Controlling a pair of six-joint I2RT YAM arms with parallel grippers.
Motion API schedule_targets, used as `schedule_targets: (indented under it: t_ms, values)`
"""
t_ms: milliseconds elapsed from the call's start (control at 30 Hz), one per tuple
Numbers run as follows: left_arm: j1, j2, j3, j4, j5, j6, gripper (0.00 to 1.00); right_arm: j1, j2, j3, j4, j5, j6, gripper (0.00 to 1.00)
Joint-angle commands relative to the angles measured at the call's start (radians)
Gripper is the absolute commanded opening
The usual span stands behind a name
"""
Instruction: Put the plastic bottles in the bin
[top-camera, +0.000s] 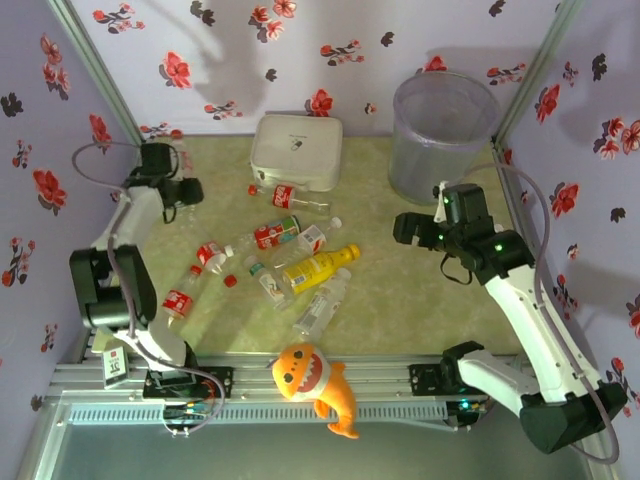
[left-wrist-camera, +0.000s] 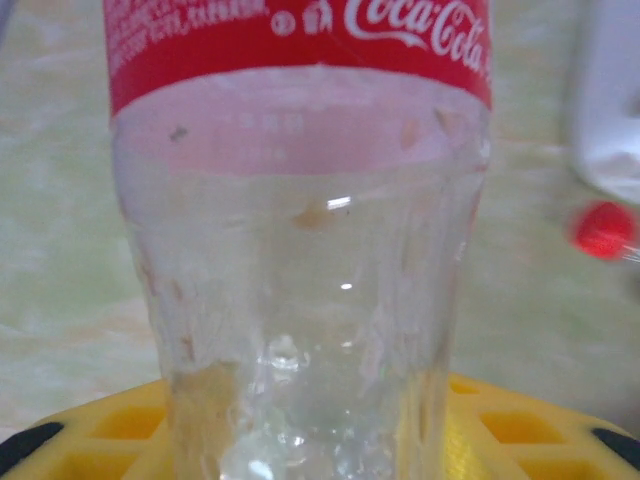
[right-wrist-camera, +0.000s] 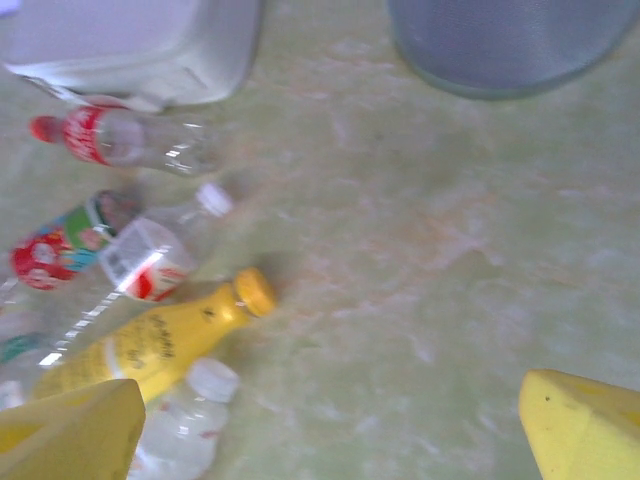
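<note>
L gripper (top-camera: 183, 190) is sitting out at 10 o'clock by the wall. On the wrist cam its yellow fingers (left-wrist-camera: 120, 428) are clamping a Coke bottle (left-wrist-camera: 300, 250), label end pointing away. R gripper (top-camera: 405, 229) is hovering at 3 o'clock, fingers spread wide w/ nothing between. Bin (top-camera: 440, 150) is standing at 1 o'clock in the far corner. The other bottles (top-camera: 290, 255) are lying loose around centre, yellow one (top-camera: 318, 266) among them. Looks like the grab is made and the carry is under way. L is needing to swing across to the middle, then let go once R has hold. Bin's a long reach, so prob. a handover to R.
</note>
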Motion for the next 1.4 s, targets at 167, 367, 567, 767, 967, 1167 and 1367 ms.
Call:
schedule_targets:
  t_ms: [167,367,567,767,967,1167,1367]
  values:
    - [-0.326,-0.229,-0.179,0.169,0.16,-0.167,0.17,0.121,0.193,0.089,0.287,-0.19,0.116,0.94]
    - [-0.518,-0.265,-0.296,0.392,0.349,-0.238,0.11,0.176,0.351,0.12,0.514,-0.348,0.254,0.91]
    - [-0.593,-0.246,-0.408,0.617,0.404,-0.333,0.05,0.186,0.457,0.167,0.639,-0.427,0.328,0.9]
    - [-0.629,-0.239,-0.433,0.661,0.43,-0.311,0.04,0.178,0.576,0.239,0.626,-0.427,0.328,0.9]
    - [-0.635,-0.246,-0.435,0.657,0.447,-0.284,0.04,0.178,0.653,0.293,0.631,-0.445,0.325,0.85]
    - [-0.64,-0.238,-0.432,0.663,0.453,-0.271,0.03,0.178,0.675,0.302,0.613,-0.447,0.307,0.7]
    - [-0.647,-0.234,-0.419,0.635,0.456,-0.25,0.06,0.177,0.68,0.304,0.602,-0.446,0.282,0.6]
